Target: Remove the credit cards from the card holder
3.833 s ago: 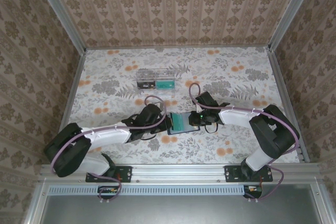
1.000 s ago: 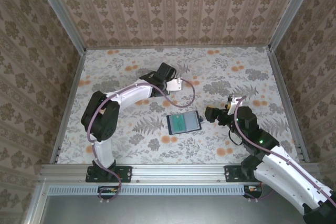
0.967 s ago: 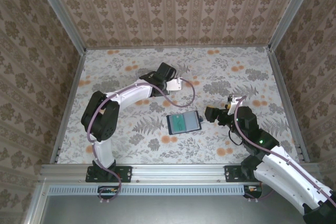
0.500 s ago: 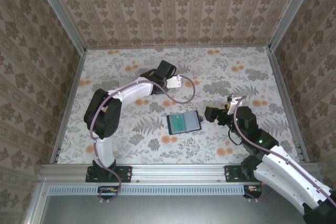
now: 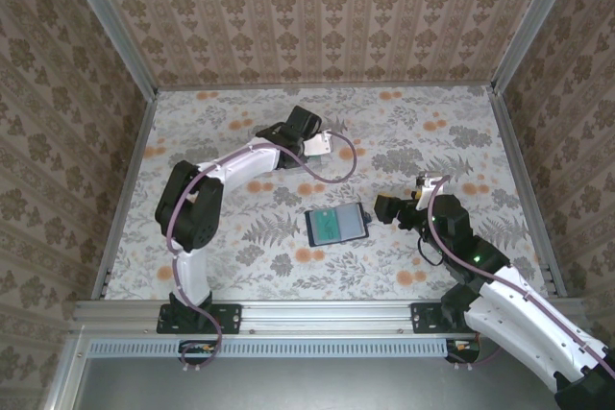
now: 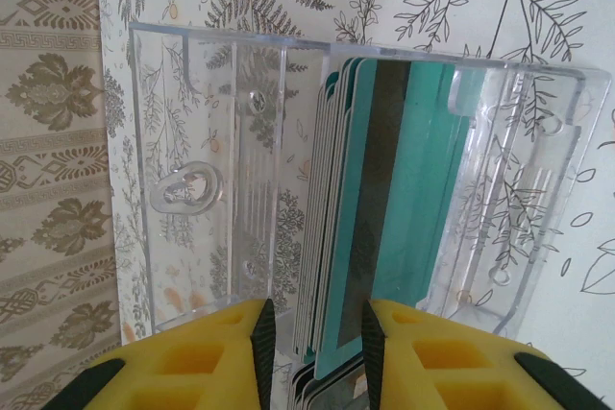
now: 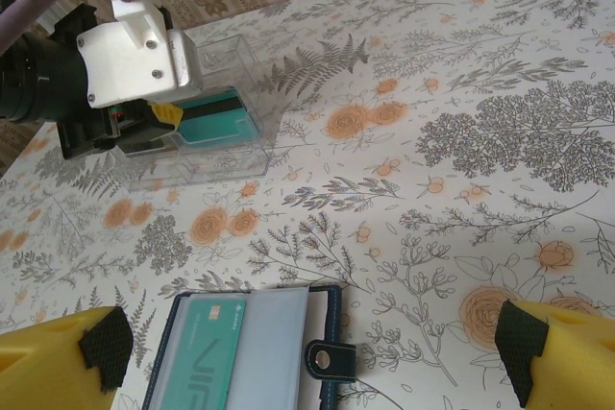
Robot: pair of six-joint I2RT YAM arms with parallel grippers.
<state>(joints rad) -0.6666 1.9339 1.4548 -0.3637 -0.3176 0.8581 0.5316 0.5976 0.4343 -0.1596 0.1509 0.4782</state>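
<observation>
The card holder (image 5: 336, 225) lies open on the flowered table, black-edged with a grey-blue inner face. Its tab (image 7: 322, 360) points right, and a teal card (image 7: 197, 357) sits in its left sleeve. My right gripper (image 5: 381, 208) hovers just right of it, open wide, with nothing between its yellow fingers (image 7: 58, 352). My left gripper (image 6: 317, 333) is at the clear plastic box (image 6: 211, 180) at the back, its jaws apart around the near ends of several cards. The frontmost is a teal card with a black stripe (image 6: 384, 208), standing inside the box.
The clear box (image 7: 207, 146) stands beyond the holder with the left wrist's white camera mount (image 7: 144, 45) over its right end. Patterned walls close in the table on three sides. Bare tabletop lies to the right of the holder and along the near edge.
The left gripper was at the holder 3.8 s ago and is at the clear box now, having edged slightly farther back in the last second. The right arm has drawn back to the holder's right.
</observation>
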